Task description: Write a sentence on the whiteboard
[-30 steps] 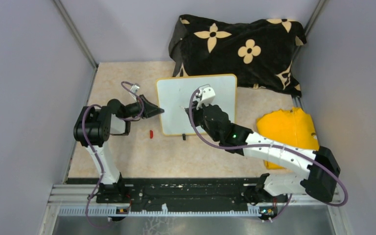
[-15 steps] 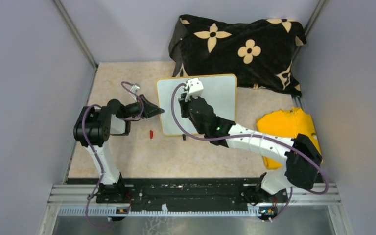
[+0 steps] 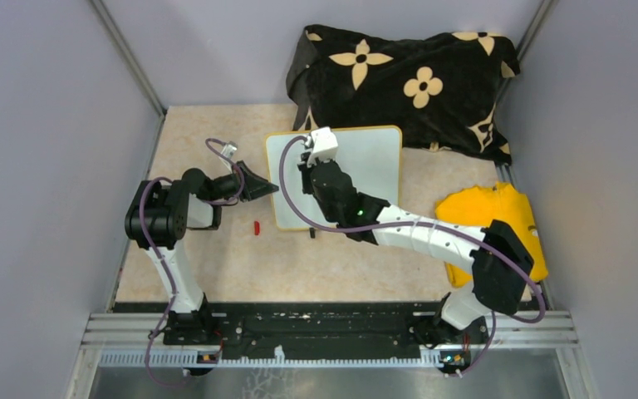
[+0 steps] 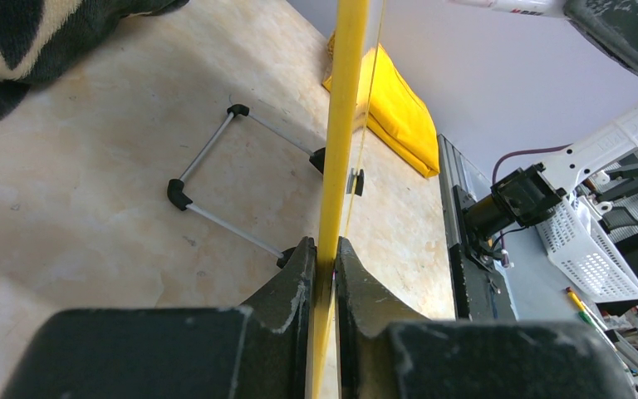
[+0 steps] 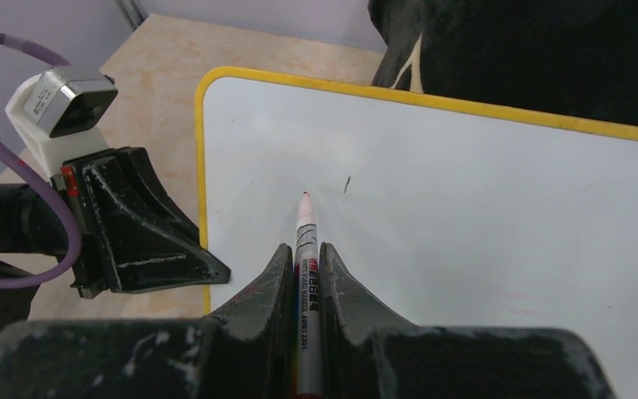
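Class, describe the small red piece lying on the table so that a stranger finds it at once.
Find the yellow-framed whiteboard mid-table. Just off its near left corner, a small red piece lies alone on the tan tabletop. Its neighbour, the board's clip foot, is black; this is bright red.

A black cloth [image 3: 407, 79] with cream flower shapes lies bunched at the far edge of the beige desk [image 3: 199, 141] — right up against the back wall. A yellow cloth [image 3: 490, 212] sits crumpled on the right side, and a small red piece [image 3: 257, 227] lies alone on the desk's left half.
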You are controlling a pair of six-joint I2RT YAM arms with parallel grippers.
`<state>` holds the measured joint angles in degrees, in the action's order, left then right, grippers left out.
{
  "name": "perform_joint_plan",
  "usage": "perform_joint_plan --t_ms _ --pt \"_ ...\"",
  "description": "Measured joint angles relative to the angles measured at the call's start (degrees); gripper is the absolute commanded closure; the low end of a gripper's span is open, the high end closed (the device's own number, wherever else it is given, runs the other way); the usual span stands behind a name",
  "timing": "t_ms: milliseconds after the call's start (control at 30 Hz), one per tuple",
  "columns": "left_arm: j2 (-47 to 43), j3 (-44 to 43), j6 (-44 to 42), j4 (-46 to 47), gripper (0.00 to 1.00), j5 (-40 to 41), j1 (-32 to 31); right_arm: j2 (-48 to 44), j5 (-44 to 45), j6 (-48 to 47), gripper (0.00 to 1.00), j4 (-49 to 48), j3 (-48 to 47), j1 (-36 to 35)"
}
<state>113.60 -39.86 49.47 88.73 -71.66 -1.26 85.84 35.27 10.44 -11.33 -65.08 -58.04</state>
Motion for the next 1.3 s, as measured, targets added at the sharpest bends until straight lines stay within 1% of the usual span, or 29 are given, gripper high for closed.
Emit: perform_joint_plan --t_ms 767,1300 --pt "0.3 0.0 0.2 0.0 1.0 0.2 0.0 5.4 2.4 -0.4 1.0 0.3 -3.3 0.0" --pt "0.3 0.0 0.4 0.0 1.0 0.3 0.0 6.8 0.9 -0.8 1.0 1.0 -5.2 0.0"
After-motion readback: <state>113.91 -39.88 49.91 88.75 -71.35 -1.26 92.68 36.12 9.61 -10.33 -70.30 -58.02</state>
